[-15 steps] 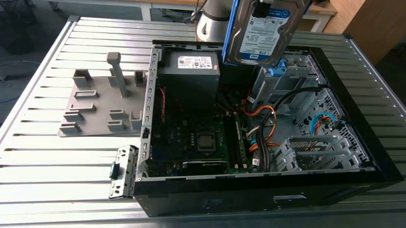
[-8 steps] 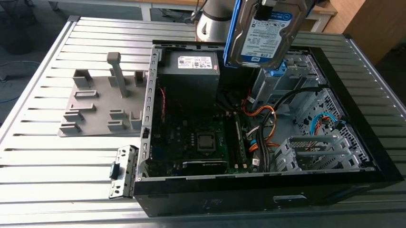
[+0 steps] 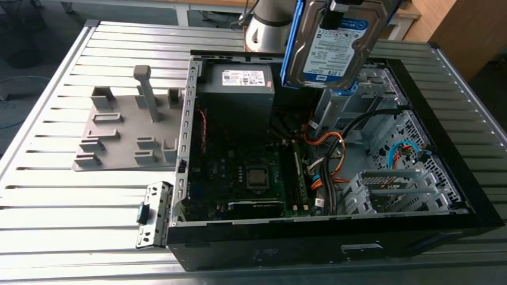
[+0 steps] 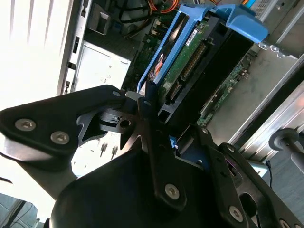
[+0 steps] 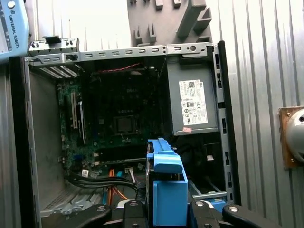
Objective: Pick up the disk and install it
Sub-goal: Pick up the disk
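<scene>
Gripper [image 4: 159,111], black metal, clamps flat silver blue-bracketed disk [image 3: 317,76] — label [image 3: 339,34] faces exterior view, top cropped; green circuit board [image 4: 183,59] in second wrist view.

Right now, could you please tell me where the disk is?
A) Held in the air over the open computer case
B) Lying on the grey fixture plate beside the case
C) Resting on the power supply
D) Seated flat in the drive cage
A: in the exterior view the disk hangs above the open computer case, and in the second wrist view the gripper is clamped on it.
</scene>
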Tool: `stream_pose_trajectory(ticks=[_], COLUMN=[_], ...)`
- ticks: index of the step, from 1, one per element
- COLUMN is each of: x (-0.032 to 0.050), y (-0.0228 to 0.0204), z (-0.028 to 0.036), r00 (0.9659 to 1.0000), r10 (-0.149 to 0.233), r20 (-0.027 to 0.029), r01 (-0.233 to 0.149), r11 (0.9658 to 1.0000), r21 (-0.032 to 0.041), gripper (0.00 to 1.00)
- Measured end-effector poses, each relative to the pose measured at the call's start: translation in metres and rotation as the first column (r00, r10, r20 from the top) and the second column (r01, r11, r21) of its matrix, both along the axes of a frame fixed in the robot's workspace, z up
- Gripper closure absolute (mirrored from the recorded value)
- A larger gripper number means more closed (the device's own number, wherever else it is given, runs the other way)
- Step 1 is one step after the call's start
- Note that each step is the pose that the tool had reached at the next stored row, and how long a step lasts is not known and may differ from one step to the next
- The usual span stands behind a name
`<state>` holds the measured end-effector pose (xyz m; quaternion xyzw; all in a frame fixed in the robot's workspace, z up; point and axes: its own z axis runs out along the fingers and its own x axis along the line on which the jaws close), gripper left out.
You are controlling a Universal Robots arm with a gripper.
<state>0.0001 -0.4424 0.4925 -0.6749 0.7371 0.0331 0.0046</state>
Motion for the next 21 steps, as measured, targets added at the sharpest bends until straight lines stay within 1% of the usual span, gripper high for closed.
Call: stream_pose_trajectory(ticks=[21], x=[0.0047], y=[-0.0185], z=[-0.0018], r00=[1.0000], r10=[0.000], r20=[0.0000], r01=[0.000], r11=[1.0000], r21=[0.0000], gripper=[0.64])
